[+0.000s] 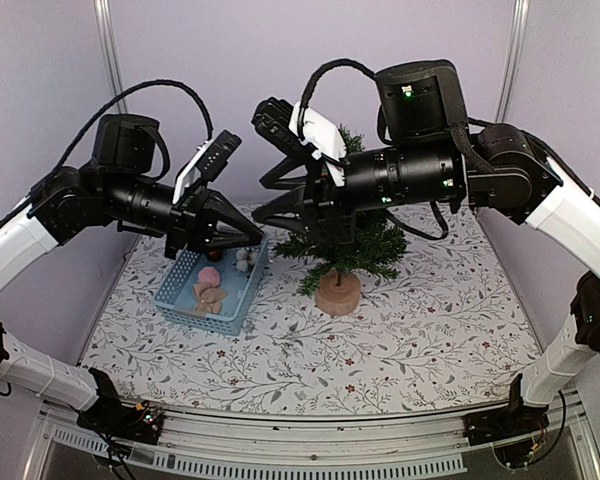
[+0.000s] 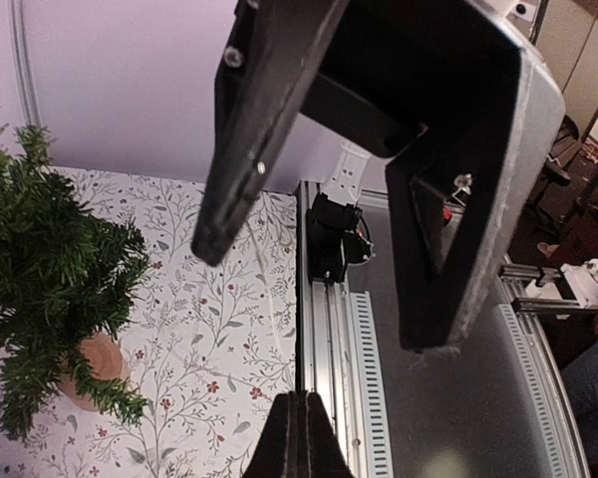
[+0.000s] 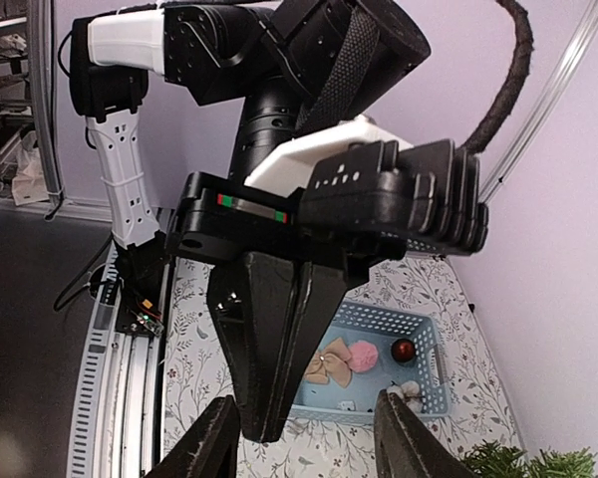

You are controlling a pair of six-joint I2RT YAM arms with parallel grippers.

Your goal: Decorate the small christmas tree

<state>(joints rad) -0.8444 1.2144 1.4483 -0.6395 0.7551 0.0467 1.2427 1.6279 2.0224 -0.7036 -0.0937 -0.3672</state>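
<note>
Tree: small christmas tree (image 1: 345, 245) is standing just right of the basket (image 1: 212, 300).
Left end effector (image 2: 299, 443): hovering over the basket, pressed together.
Right end effector (image 3: 309, 438): hovering alongside, spread.
Risk: both are crowding; clashing could topple the tree.

Dark-green tree (image 1: 380, 245), tan base (image 1: 337, 295), blue basket (image 1: 205, 322), leaf-patterned white tablecloth (image 1: 410, 340), lilac walls (image 1: 230, 50)

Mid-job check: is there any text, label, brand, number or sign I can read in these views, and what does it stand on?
No text can be read in any of the three views.
On the left arm's wrist camera housing: a row of tiny white marks, too small to read.
On the blue basket, the small christmas tree and the floral table cover: no labels or writing visible.
</note>
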